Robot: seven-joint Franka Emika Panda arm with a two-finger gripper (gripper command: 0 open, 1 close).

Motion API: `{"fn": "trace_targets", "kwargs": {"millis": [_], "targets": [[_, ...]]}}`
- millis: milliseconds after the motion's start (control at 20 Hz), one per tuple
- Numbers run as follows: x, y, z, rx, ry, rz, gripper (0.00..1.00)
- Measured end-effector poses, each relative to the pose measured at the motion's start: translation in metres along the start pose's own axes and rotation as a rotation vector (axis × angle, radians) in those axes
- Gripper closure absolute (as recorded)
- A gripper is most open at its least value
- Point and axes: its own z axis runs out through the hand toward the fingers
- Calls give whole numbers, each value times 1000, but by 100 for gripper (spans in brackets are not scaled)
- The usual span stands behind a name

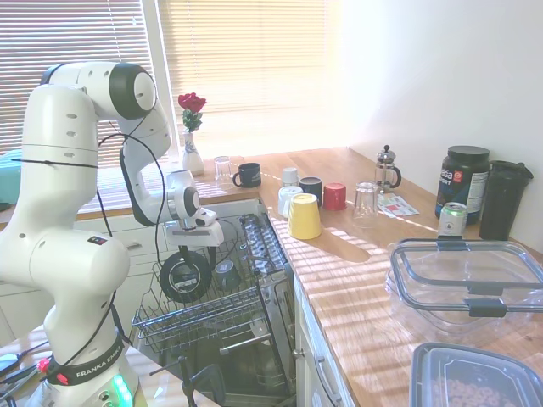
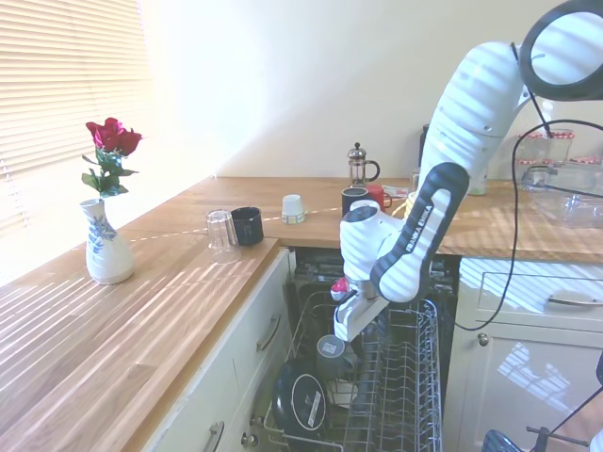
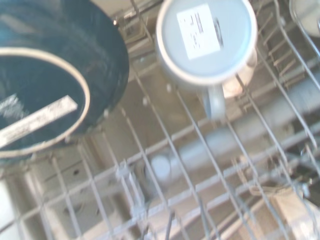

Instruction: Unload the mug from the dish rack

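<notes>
Just above the upturned mug (image 2: 331, 352) in the dish rack (image 2: 406, 395), the pincer (image 2: 347, 331).

A wooden table (image 1: 356, 280) is carrying a yellow cup (image 1: 305, 216), a French press (image 1: 387, 168) and a vase (image 2: 105, 247). The dish rack (image 1: 204, 318) is holding the mug (image 2: 331, 356) and a black plate (image 1: 186, 275).

The mug (image 2: 330, 350) was a small, glossy, dark grey-blue ceramic piece. It stood upside down in the dish rack (image 2: 407, 395), base up, with a white label on that base (image 3: 199, 29) and its handle projecting to one side. The dish rack was a large silvery-grey wire basket of thin rods with upright tines, pulled out from the open dishwasher below the wooden surface (image 2: 113, 348). The mug sat near its middle.
</notes>
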Motion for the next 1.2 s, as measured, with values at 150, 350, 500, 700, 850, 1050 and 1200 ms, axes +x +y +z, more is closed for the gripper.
{"fn": "trace_targets", "kwargs": {"millis": [150, 350, 500, 700, 850, 1050, 1200], "targets": [[16, -10, 25, -13, 2, -16, 0], [36, -18, 61, -32, 0, -59, 0], [46, -26, 80, -27, 3, -93, 0], [56, -35, 106, -19, 3, -120, 0], [67, -36, 125, -14, 9, -126, 0], [71, -43, 141, -14, 24, -130, 100], [69, -52, 150, -21, 37, -130, 100]]}}
